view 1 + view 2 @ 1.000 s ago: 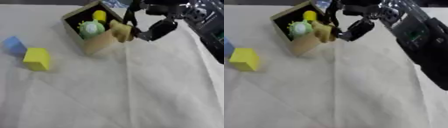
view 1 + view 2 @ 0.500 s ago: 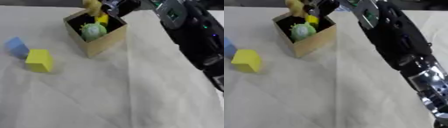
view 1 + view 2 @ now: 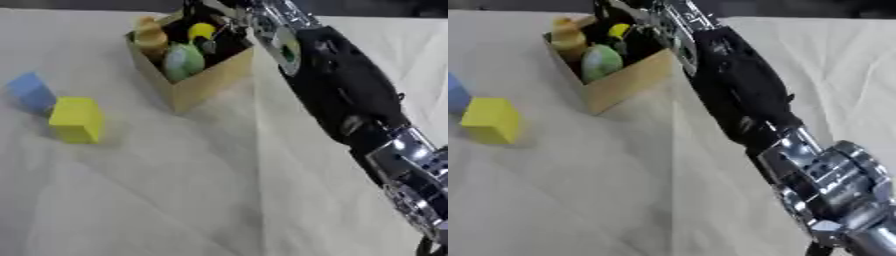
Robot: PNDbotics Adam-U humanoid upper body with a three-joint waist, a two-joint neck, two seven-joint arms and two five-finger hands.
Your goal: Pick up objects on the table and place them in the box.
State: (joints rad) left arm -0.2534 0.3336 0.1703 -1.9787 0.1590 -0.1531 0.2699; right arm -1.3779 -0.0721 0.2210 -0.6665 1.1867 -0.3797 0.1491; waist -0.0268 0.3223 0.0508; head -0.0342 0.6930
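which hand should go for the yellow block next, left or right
Probably the left, though it shows in neither view. The yellow block and blue block lie on the robot's left of the box, while the right arm stretches over the box with its hand inside it.

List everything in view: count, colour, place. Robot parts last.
box: one, tan cardboard, far centre-left of the table.
green object: one, rounded, inside the box.
yellow object: one, small, inside the box, at the back.
orange-tan object: one, at the box's far-left corner.
yellow block: one, on the table left of the box.
blue block: one, just beyond the yellow block.
table: one, cream cloth.
right arm: one, black and silver, reaching over the box; hand unclear.
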